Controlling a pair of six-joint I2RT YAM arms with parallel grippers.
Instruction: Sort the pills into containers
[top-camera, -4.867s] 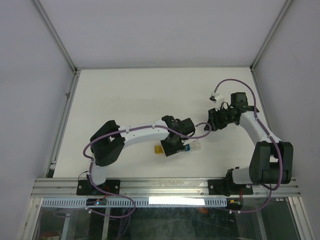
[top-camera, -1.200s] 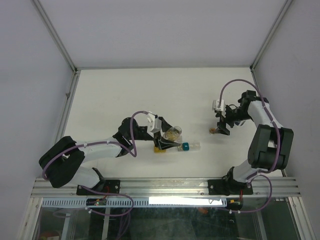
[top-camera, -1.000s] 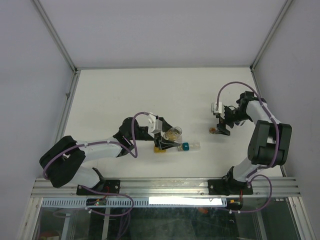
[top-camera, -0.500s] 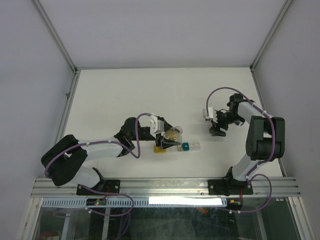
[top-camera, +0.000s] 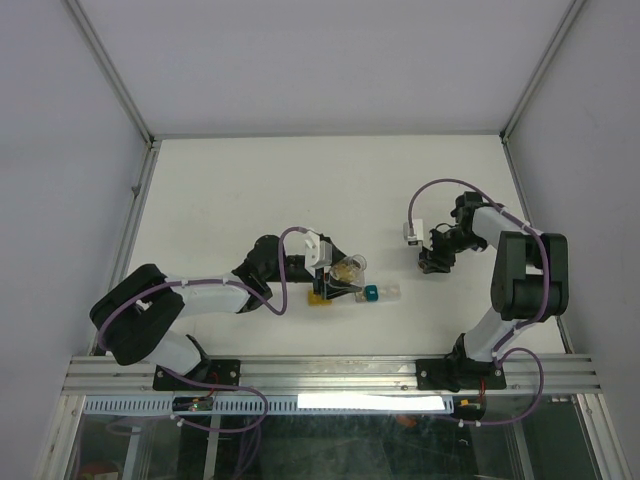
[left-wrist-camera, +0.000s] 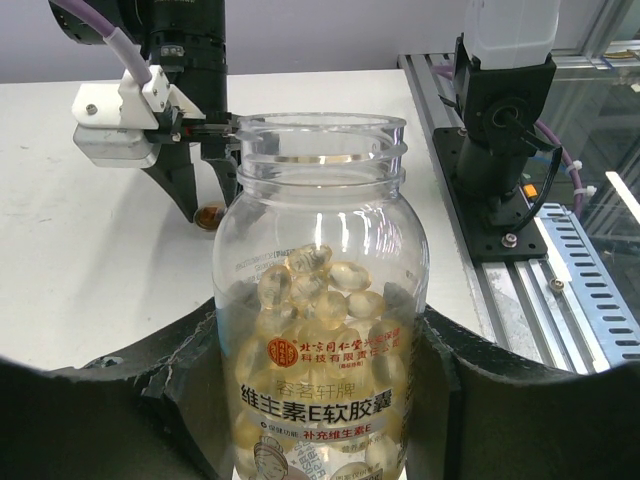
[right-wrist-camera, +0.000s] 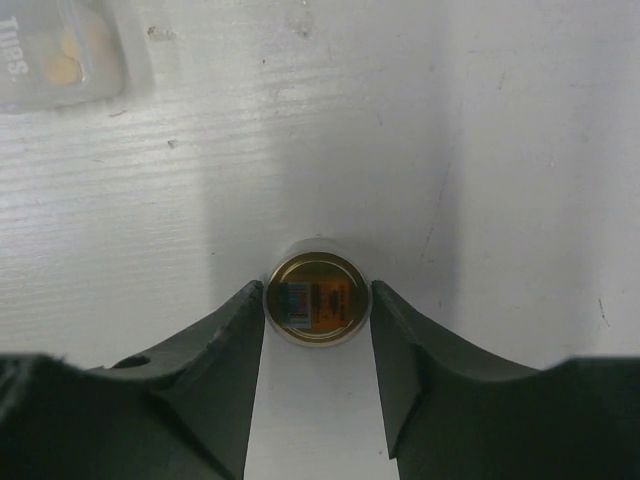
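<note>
**Left hand** (left-wrist-camera: 318, 380) clamped around a clear, uncapped bottle (left-wrist-camera: 320, 170) part-filled with yellow pills (left-wrist-camera: 318, 290). It is held mouth up, over the middle of the pill-box row (top-camera: 372, 293). **Right hand** (top-camera: 431, 264) down at the counter (top-camera: 250, 180), a short way beyond the row's clear end. Its two fingers are closed against opposite sides of a small round cap (right-wrist-camera: 318, 298) lying gold lining up. The row's clear cell (right-wrist-camera: 60, 50) contains a few pills
</note>
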